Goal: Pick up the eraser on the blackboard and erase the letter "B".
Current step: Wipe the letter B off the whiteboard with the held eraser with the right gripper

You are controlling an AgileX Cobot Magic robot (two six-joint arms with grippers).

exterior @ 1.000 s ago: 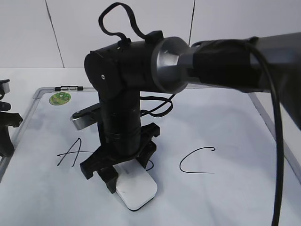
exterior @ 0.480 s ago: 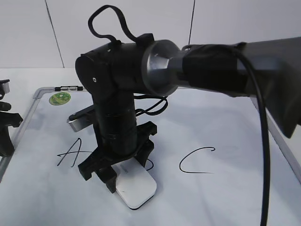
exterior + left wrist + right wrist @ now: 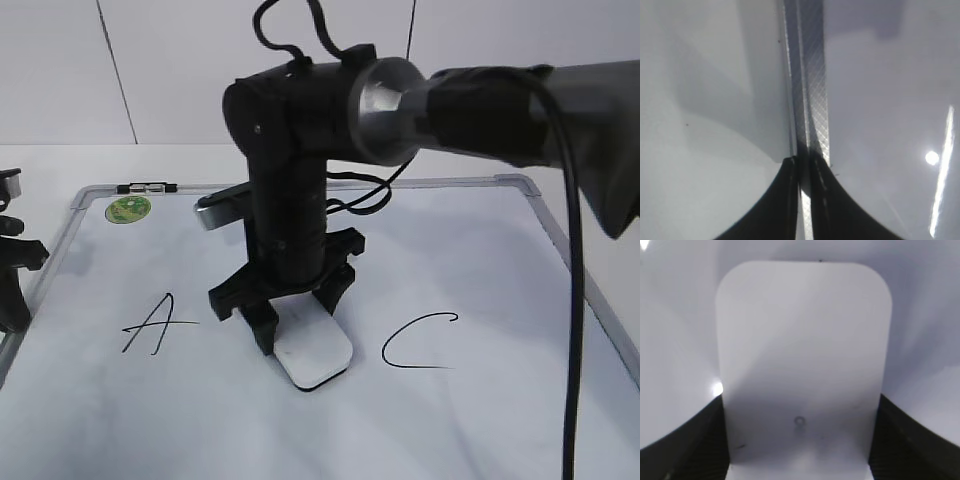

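Observation:
The whiteboard [image 3: 480, 183] lies flat, with a black "A" [image 3: 150, 325] on the left and a "C" [image 3: 420, 342] on the right. No letter "B" shows; the spot between them is covered by the eraser [image 3: 313, 352], a flat white rounded block. My right gripper [image 3: 300, 325] is shut on the eraser and presses it on the board. In the right wrist view the eraser [image 3: 802, 355] fills the space between the black fingers [image 3: 690, 445]. My left gripper [image 3: 12, 305] is at the board's left edge, shut on the grey frame [image 3: 810, 75].
A round green sticker [image 3: 127, 209] sits at the board's far left corner, with a small clip [image 3: 145, 187] on the frame beside it. The right arm's thick body and cables [image 3: 330, 110] hang over the middle of the board. A white wall stands behind.
My right gripper has slid the eraser to the right and away from the camera. The stroke of "B" seen beside the eraser earlier no longer shows. The left gripper has not moved.

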